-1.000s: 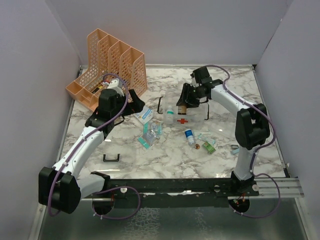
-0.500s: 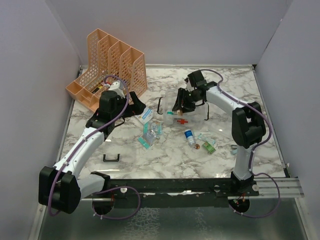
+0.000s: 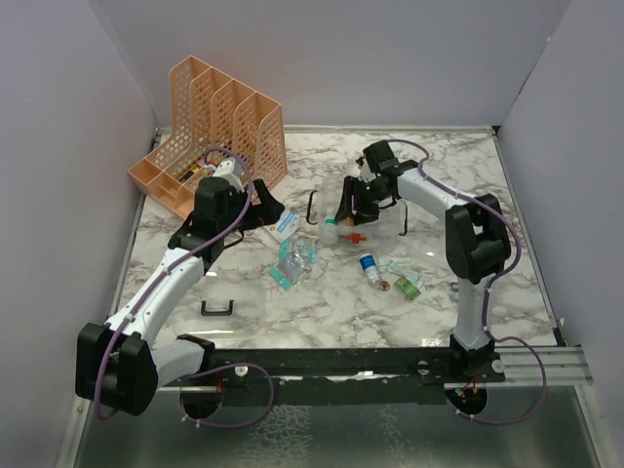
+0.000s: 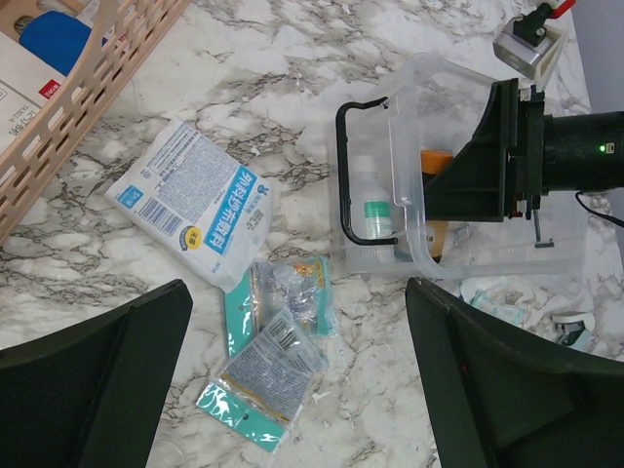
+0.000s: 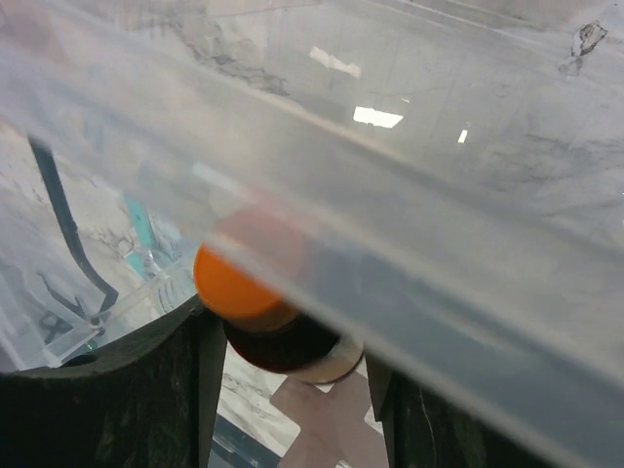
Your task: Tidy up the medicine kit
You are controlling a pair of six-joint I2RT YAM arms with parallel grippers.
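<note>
The medicine kit (image 3: pixel 375 234) sits at frame centre on the marble desk (image 3: pixel 322 312) and holds a small white bottle (image 4: pixel 375 207). The right end effector (image 5: pixel 292 351) reaches inside it, fingers flanking an orange-capped bottle (image 5: pixel 249 288); whether they grip it I cannot tell. The left end effector (image 4: pixel 297 292) gapes wide and empty above some sachets (image 4: pixel 278 341). At upper left, an orange rack (image 3: pixel 224 117) holds boxes (image 4: pixel 18 88). Pale walls enclose the desk.

White-and-grey marble table (image 3: pixel 244 322), orange mesh file rack (image 3: pixel 210 127) far left, clear medicine kit (image 3: pixel 380 232) centre, white packet (image 3: pixel 285 224) and teal sachets (image 3: pixel 291 265) to its left, small bottle (image 3: pixel 370 266) and green box (image 3: pixel 408 286) nearer right, black handle (image 3: pixel 216 308) near left.
</note>
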